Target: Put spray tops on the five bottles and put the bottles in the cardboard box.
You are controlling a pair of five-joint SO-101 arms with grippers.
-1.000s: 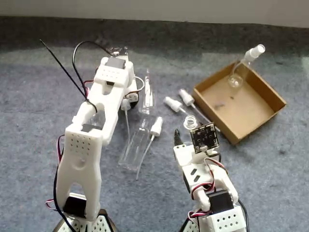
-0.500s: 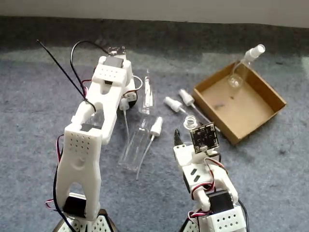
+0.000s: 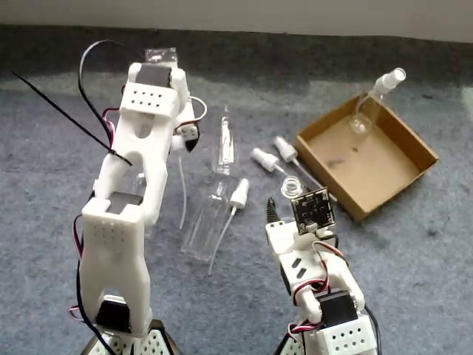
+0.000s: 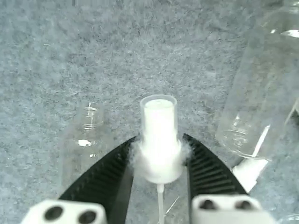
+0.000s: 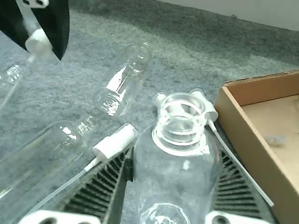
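Observation:
My left gripper is shut on a white spray top above the carpet, and its thin tube hangs down. A clear bottle lies just under it. In the high view the left gripper is left of centre. Nearer the front, my right gripper is shut on an upright clear bottle with an open neck. The cardboard box sits at the far right, and a capped bottle leans in its far corner.
Two uncapped bottles lie between the arms, with a loose spray top beside the nearer one. Two more spray tops lie beside the box's left wall. Grey carpet covers the table.
The left arm has risen, carrying the spray top with its tube. The right arm and its bottle have not moved.

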